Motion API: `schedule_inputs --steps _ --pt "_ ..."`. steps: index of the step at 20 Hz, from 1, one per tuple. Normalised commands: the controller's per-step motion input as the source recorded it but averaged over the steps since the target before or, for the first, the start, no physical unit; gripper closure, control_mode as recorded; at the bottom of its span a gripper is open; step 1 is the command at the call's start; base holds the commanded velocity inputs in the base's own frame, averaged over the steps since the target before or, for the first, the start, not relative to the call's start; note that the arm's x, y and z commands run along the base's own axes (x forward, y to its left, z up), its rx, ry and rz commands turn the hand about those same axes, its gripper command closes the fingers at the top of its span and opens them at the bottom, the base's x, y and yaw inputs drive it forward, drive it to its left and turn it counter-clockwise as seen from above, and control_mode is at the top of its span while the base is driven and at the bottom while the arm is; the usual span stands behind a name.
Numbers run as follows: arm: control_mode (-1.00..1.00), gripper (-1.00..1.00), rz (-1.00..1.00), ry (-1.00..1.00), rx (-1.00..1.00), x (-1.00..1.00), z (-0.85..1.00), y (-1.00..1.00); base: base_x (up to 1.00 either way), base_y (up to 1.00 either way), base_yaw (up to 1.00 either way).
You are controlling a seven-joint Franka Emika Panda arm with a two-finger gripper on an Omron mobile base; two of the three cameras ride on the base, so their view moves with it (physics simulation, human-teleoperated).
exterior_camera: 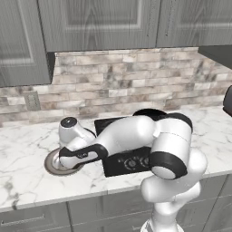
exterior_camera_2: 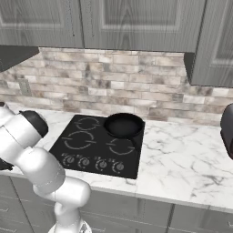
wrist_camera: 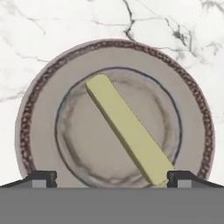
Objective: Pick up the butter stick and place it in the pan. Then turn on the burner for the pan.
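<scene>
The butter stick [wrist_camera: 127,129], a pale yellow-olive bar, lies diagonally across a grey-brown plate [wrist_camera: 39,113] in the hand view. My gripper [wrist_camera: 111,178] hovers straight above it, open, its two dark fingertips [wrist_camera: 41,178] spread wide at the bottom with nothing between them. In the left base view the hand hangs over the plate [exterior_camera: 51,165] on the counter, left of the cooktop. The black pan [exterior_camera_2: 124,124] sits on the cooktop's back right ring, empty, in the right base view.
The black cooktop [exterior_camera_2: 77,139] has a row of knobs [exterior_camera_2: 93,163] along its front edge. A marble counter [exterior_camera_2: 182,159] spreads to its right, with a dark appliance [exterior_camera_2: 227,127] at the far right. Cabinets hang overhead.
</scene>
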Motion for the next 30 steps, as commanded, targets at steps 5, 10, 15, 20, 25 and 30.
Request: schedule_inputs --steps 5,10,15,20,25,30 --pt "-1.0 -1.0 0.0 0.0 0.0 0.11 -0.14 0.02 0.0 0.0 0.0" --pt "-1.0 -1.0 0.0 0.0 0.0 0.12 -0.18 0.0 0.0 0.0 0.0" --pt "-1.0 -1.0 0.0 0.0 0.0 0.11 -0.18 0.0 0.0 0.0 0.0" --pt "-1.0 -1.0 0.0 0.0 0.0 0.18 -0.12 0.05 0.0 0.0 0.0" --pt "-1.0 -1.0 0.0 0.0 0.0 0.19 -0.07 0.04 0.0 0.0 0.0" --pt "-1.0 -1.0 0.01 -0.02 0.0 0.01 0.0 0.0 0.0 0.0 0.0"
